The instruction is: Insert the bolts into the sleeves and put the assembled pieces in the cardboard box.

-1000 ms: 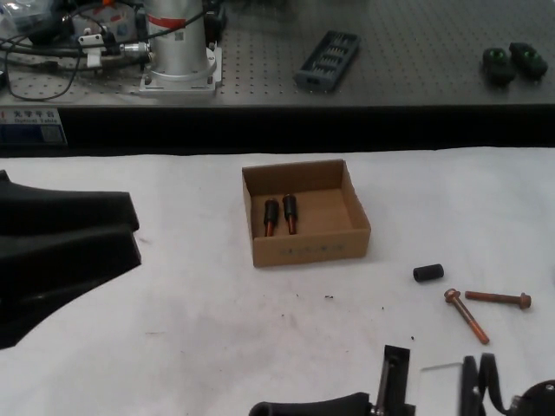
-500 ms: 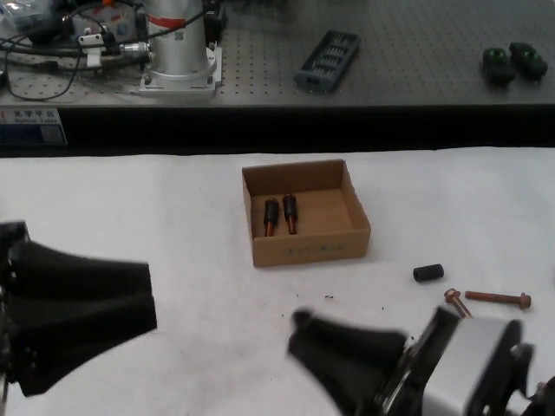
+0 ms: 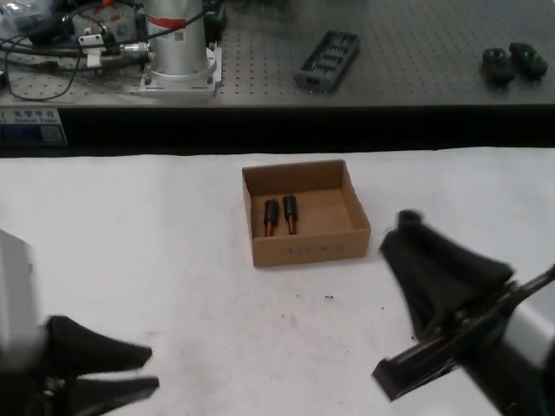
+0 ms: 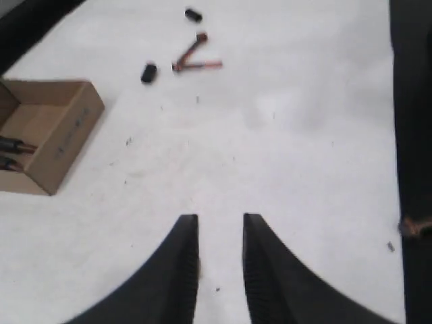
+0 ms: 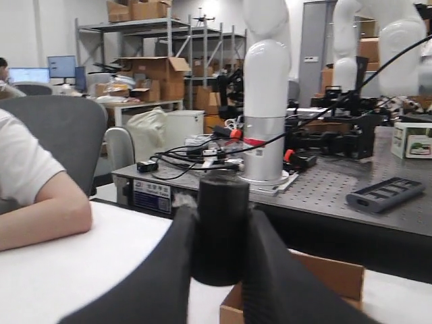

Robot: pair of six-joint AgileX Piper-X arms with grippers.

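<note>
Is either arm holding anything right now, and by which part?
The right end effector pinches a black sleeve across its sides, with one end sticking out. The left end effector holds nothing.

The tabletop (image 3: 156, 260) is covered in white, and behind it a grey metal bench (image 3: 416, 61) dotted with holes is seen, on which a dark slotted tray (image 3: 327, 59) and a tangle of cables (image 3: 43, 54) are laid. In the room beyond, metal shelves (image 5: 128, 24) stacked with cartons (image 5: 150, 9) are set against a pale wall (image 5: 20, 34), with a lit monitor (image 5: 61, 66) and a grey office chair (image 5: 61, 131) placed nearer.
</note>
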